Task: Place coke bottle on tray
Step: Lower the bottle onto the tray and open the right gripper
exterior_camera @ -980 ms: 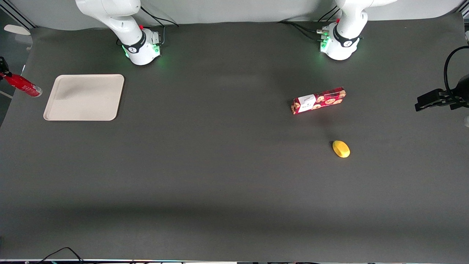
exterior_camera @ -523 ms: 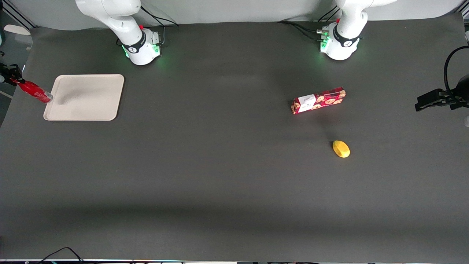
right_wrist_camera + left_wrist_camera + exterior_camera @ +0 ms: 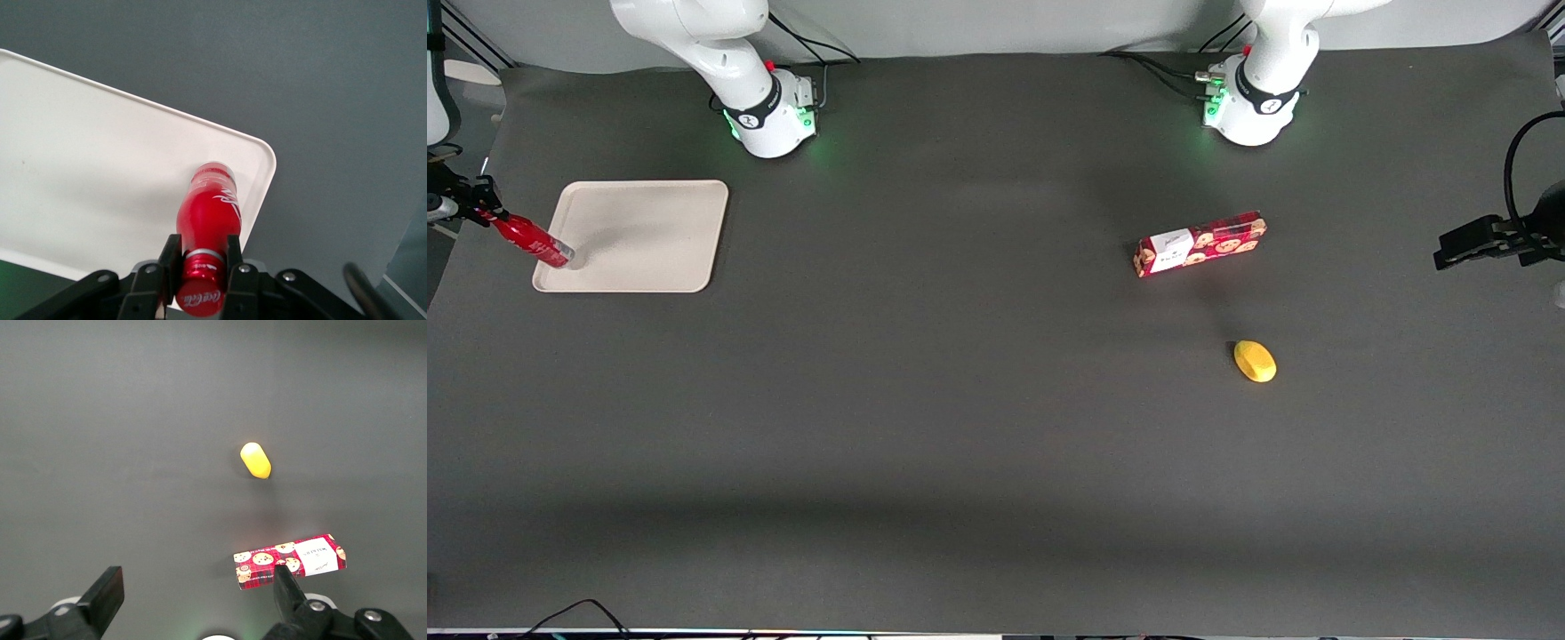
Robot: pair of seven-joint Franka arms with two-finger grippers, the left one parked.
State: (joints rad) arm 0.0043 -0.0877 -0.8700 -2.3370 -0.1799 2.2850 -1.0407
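My gripper (image 3: 201, 256) is shut on the neck of the coke bottle (image 3: 208, 217), a slim glossy red bottle with a red cap. In the front view the gripper (image 3: 486, 206) hangs at the working arm's end of the table and the coke bottle (image 3: 535, 242) slants down from it, its base over the corner of the tray (image 3: 649, 233) nearest the front camera. The tray (image 3: 80, 180) is flat and cream with a low rim and rounded corners. I cannot tell whether the bottle's base touches the tray.
A long red cookie box (image 3: 1200, 244) with a white label lies toward the parked arm's end of the table, and a yellow lemon-like object (image 3: 1255, 361) sits nearer the front camera than the box. The table's edge runs close beside the tray.
The gripper has carried the coke bottle from outside the tray's edge toward the tray and nearer the front camera; its base now hangs over the tray's corner.
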